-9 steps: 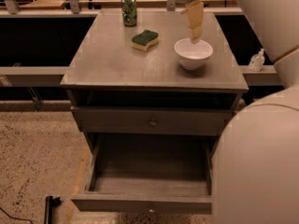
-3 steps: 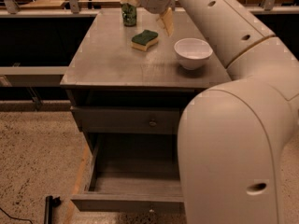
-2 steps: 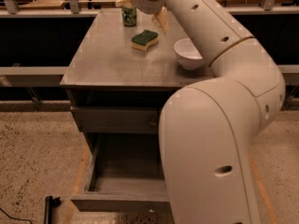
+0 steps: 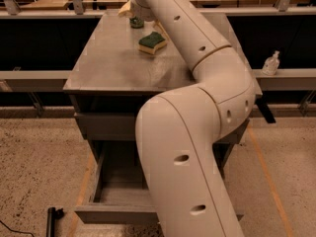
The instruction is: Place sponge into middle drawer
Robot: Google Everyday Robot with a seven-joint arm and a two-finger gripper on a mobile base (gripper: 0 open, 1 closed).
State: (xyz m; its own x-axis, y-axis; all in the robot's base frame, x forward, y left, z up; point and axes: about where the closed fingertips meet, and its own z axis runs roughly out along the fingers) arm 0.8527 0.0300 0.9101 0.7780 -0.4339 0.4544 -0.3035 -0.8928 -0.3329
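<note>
The sponge [image 4: 152,42], dark green on a yellow base, lies on the grey cabinet top [image 4: 113,63] near its back. My gripper [image 4: 145,22] hangs just behind and above the sponge, by a green can [image 4: 137,22]. Its tan fingers [image 4: 160,29] stand apart and hold nothing; one is just right of the sponge. The middle drawer [image 4: 113,212] is pulled open at the bottom, its inside partly hidden by my arm.
My large white arm [image 4: 197,132] crosses the middle and right of the view and hides the white bowl. The shut top drawer front [image 4: 106,127] is above the open one. A small bottle [image 4: 270,63] stands on the right ledge. A black object [image 4: 51,218] lies on the floor.
The gripper has swung left from above the white bowl to just behind the sponge. The arm now covers the bowl and the right side of the cabinet.
</note>
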